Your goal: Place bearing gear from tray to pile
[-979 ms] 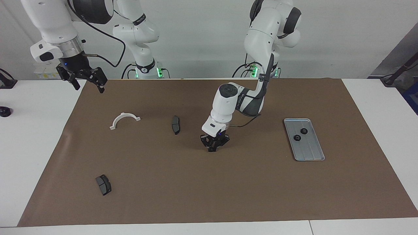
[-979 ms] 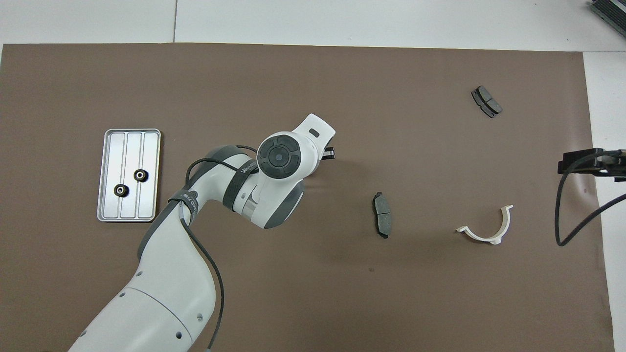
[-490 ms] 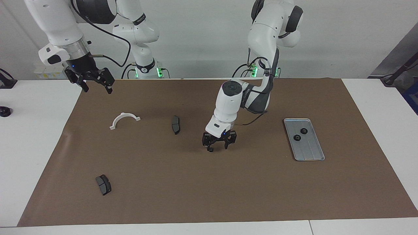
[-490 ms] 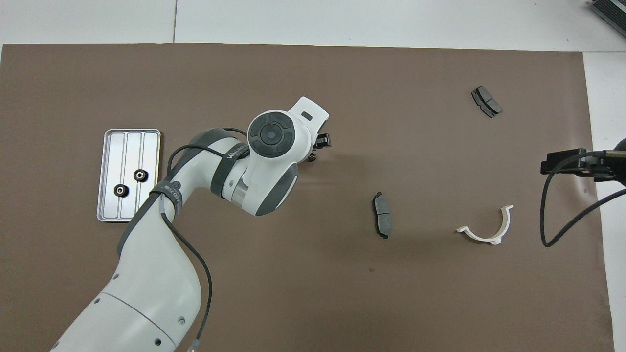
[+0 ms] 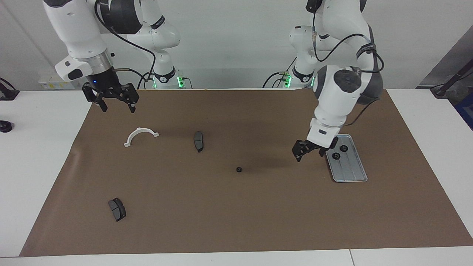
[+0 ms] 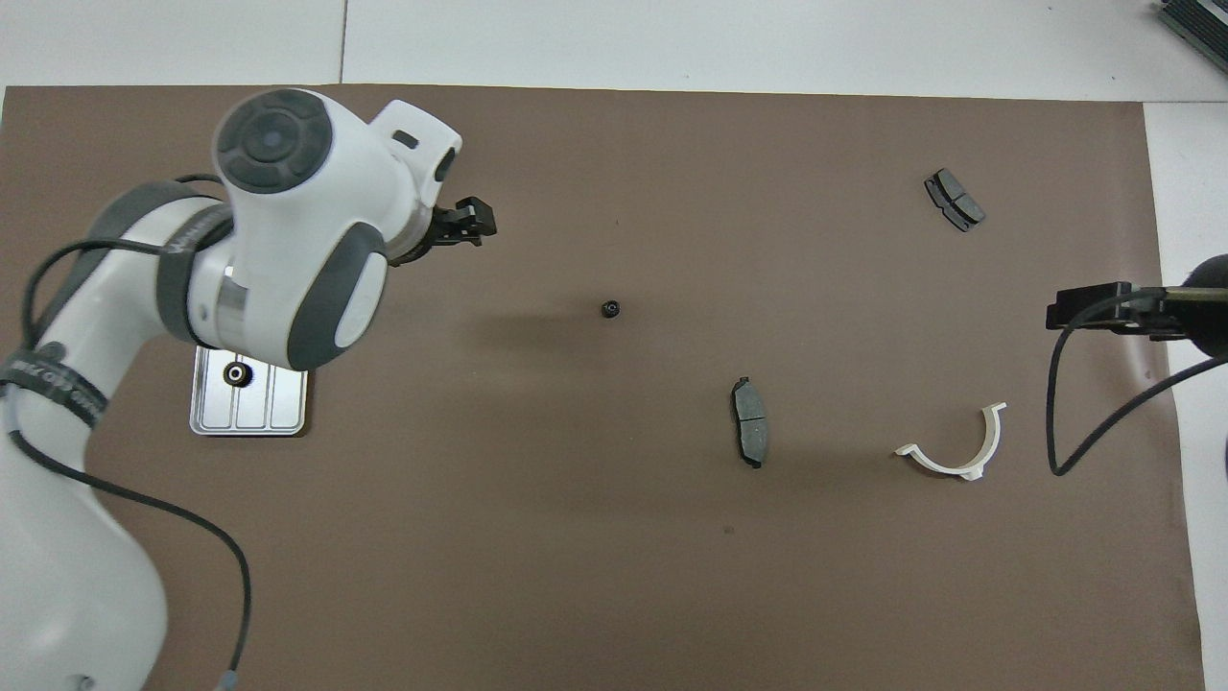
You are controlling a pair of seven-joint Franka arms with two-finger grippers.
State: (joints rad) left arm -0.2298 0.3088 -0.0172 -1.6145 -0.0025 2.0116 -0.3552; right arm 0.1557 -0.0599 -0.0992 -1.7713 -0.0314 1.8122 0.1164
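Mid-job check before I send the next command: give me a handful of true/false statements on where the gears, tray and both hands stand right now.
1. A small black gear lies alone on the brown mat, apart from the tray. True.
2. The left hand is carrying a gear. False: nothing shows between its fingers; it is up in the air beside the tray's edge.
3. Two gears sit in the tray. True.
4. The loose gear touches the dark brake pad. False: bare mat separates them.
5. The right hand is gripping the white half-ring bracket. False: it hangs open in the air above the mat, and the bracket lies on the mat by itself.
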